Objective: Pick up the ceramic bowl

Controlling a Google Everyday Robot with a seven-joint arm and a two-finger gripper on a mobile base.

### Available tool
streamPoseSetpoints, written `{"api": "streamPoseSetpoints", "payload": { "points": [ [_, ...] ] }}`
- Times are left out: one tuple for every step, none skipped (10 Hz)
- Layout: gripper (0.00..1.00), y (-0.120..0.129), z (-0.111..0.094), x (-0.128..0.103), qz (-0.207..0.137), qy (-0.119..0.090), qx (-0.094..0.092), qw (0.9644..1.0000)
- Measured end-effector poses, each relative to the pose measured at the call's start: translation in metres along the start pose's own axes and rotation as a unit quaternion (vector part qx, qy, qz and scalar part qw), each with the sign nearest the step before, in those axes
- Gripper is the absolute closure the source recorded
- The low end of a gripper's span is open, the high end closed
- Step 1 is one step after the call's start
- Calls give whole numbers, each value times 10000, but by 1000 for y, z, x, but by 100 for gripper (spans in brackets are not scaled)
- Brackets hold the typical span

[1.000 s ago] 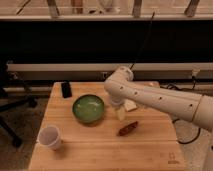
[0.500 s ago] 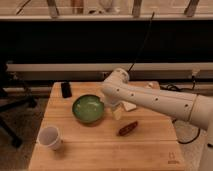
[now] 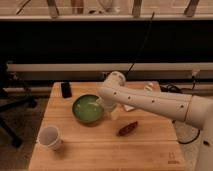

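1. Wooden table (image 3: 150, 150) stands before a dark wall.
2. The ceramic bowl (image 3: 88, 109), glossy green, sits upright on the table's left half.
3. The gripper (image 3: 107, 107) is at the bowl's right rim, fingers spread apart and holding nothing; whether it touches the rim is unclear.
4. The white arm (image 3: 150, 102) stretches away to the bowl's right.
5. A white cup (image 3: 50, 137) stands front-left of the bowl, a black object (image 3: 66, 89) lies behind-left, and a reddish-brown object (image 3: 127, 128) lies front-right.
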Motion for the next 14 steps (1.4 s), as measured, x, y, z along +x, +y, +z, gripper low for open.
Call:
{"api": "streamPoseSetpoints", "payload": {
  "points": [
    [20,-2,2,-2,-73,-15,34,10000],
    [20,-2,3,-3,-120,-24,55,9999],
    [20,-2,3,-2,-180,-28,94,9998],
    [20,-3,6,-3,-210,-53,96,9997],
    [20,-3,11,-4,-250,-72,86,9996],
    [20,-4,15,-5,-284,-85,95,9995],
    [20,-4,18,-5,-314,-91,103,9994],
    [20,-3,21,-4,-333,-99,104,9993],
    [20,-4,23,-3,-354,-107,104,9993],
    [20,-4,27,-4,-396,-127,105,9991],
    [20,-5,31,-6,-429,-147,102,9989],
    [20,-6,33,-5,-458,-157,101,9988],
    [20,-5,37,-4,-481,-165,92,9987],
    [20,-6,41,-4,-518,-171,86,9985]
  ]
}}
